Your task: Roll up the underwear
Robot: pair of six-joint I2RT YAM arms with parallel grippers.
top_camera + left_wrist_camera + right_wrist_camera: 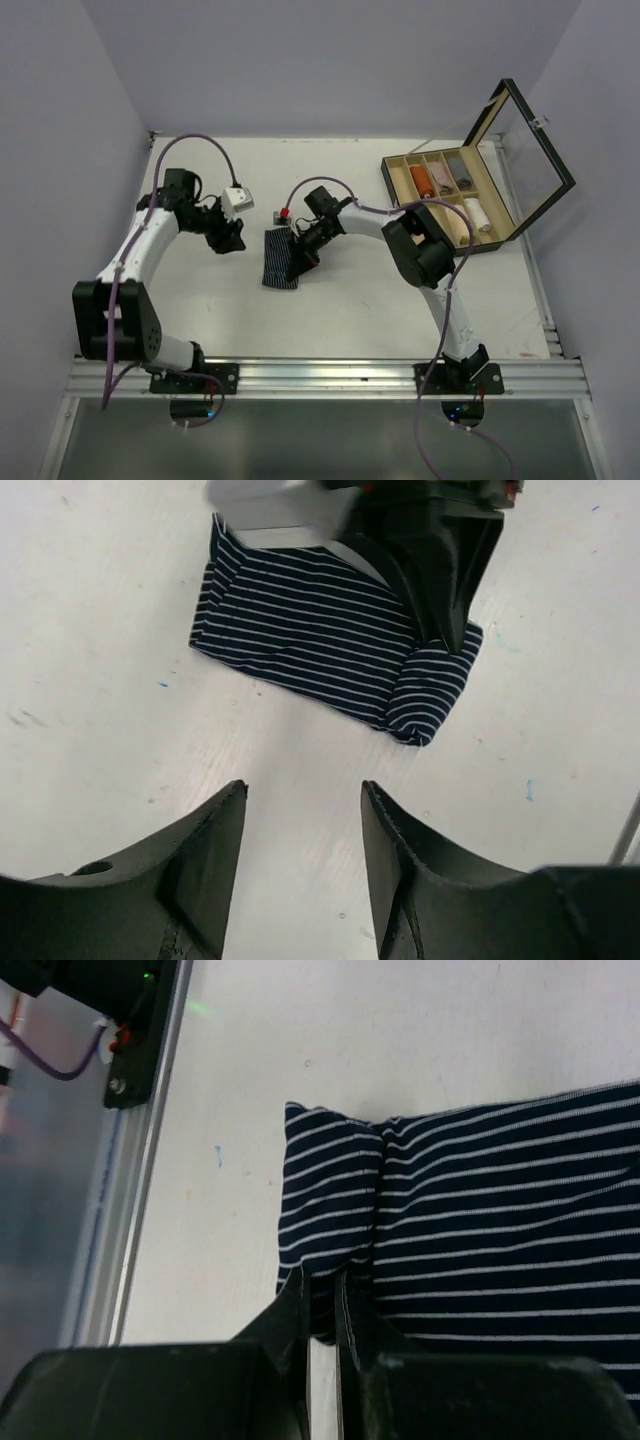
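The navy underwear with thin pale stripes (279,262) lies flat on the white table, its near end turned over into a short roll (325,1200). My right gripper (322,1295) is shut on the edge of that roll, the cloth pinched between its jaws. From the left wrist view the right gripper (440,580) stands over the underwear (310,640) at its rolled end. My left gripper (303,800) hangs open above bare table, a short way left of the underwear, with nothing between its fingers. In the top view the left gripper (232,240) sits left of the cloth.
A compartmented wooden box (388,170) with its glass lid (530,150) raised stands at the back right, several rolled cloths in its compartments. An aluminium rail (330,375) runs along the near table edge. Grey walls enclose the table on the other three sides.
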